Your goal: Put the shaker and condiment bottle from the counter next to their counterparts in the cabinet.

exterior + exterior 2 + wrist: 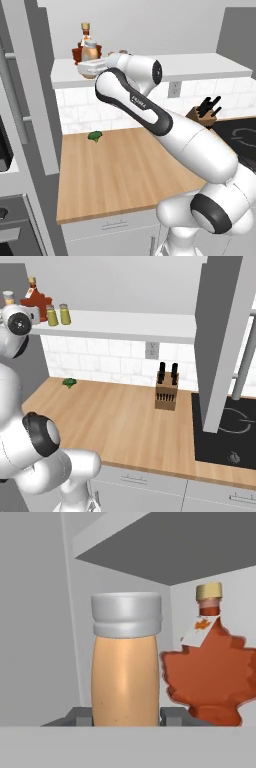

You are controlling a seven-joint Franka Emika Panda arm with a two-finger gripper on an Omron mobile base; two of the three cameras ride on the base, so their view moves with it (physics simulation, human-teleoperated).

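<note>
Bottle at the cabinet, beside the maple bottle.
My jaws grip the bottle [126, 662] upright; the maple bottle [209, 667] stands just right, the cabinet [130, 326] shelf below.

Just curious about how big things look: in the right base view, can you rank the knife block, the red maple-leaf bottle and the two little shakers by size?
1. Knife block, nearer the camera, so unsure.
2. Maple-leaf bottle.
3. The two shakers look alike; no ranking.
</note>
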